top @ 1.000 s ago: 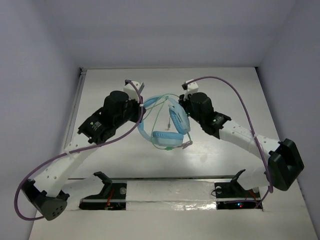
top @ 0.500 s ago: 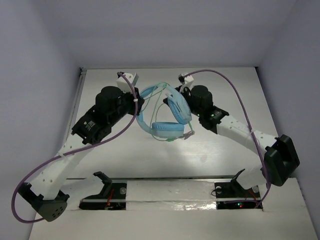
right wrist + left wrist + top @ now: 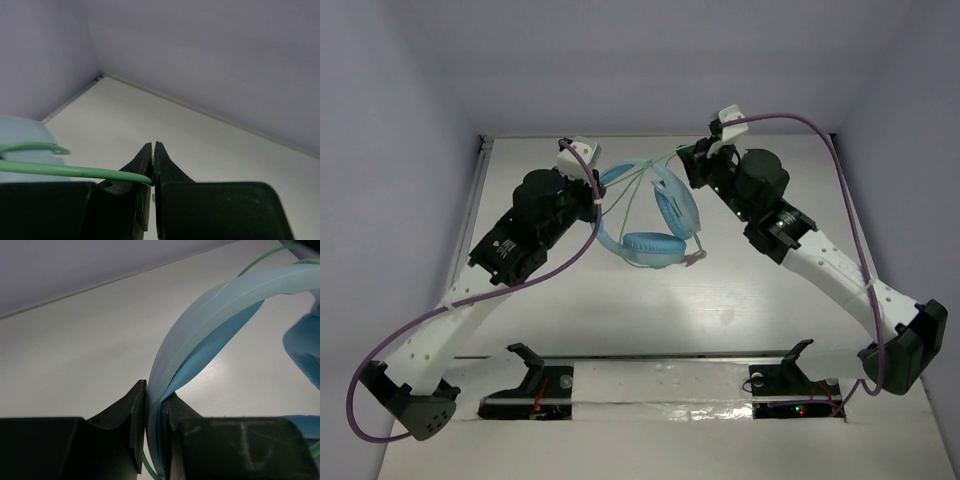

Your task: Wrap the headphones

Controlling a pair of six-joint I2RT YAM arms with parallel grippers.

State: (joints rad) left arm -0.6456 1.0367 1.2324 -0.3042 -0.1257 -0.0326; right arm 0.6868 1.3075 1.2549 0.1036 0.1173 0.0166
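Two arms: we see both reaching over the table (image 3: 720, 310), the left from the near left and the right from the near right.
Headphones (image 3: 645, 215): light blue, hanging between the two grippers over the far middle of the table; the left gripper holds them well above it.
Headband (image 3: 200, 325): a wide, smooth, curved band, pale and matte on its outer face, deeper blue on the inner side.
Earcups (image 3: 653, 250): two large, rounded ovals; one faces up on the near side, the other stands tilted on edge to its far right.
Cable (image 3: 65, 170): thin, round, pale green with a slight gloss; it loops across the band and cups, and one straight run leads to the right gripper.
Left gripper (image 3: 154, 390): hard black angular fingers, drawn narrow and pinching the headband, which stands clamped between them; it sits at the left side of the headphones.
Right gripper (image 3: 153, 147): black tapered fingers nearly meeting, nipping the green cable at their tips; it sits at the far right, near the tilted earcup.
Purple cables (image 3: 820, 150): thick and flexible, arching along each arm.
Surroundings: a white, smooth table between plain lilac walls.
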